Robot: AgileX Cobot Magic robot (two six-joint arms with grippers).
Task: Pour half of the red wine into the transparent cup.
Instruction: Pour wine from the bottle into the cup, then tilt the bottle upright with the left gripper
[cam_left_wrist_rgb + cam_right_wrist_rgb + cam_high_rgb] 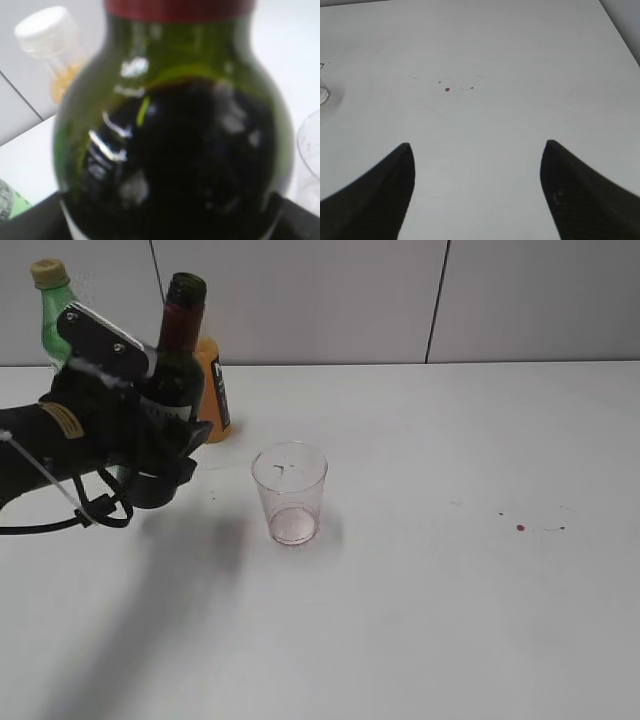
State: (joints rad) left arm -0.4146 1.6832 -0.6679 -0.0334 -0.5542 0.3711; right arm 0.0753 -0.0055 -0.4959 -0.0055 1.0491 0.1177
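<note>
While my left gripper [165,455] clamps the dark-green glass wine bottle [178,355] upright beside the clear plastic tumbler [290,492], my right gripper [477,192] hangs spread.

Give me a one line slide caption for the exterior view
Left gripper grips the wine bottle beside the empty transparent cup.

No writing can be read: the dark label on the orange bottle [218,390] is too small and blurred to make out.
</note>
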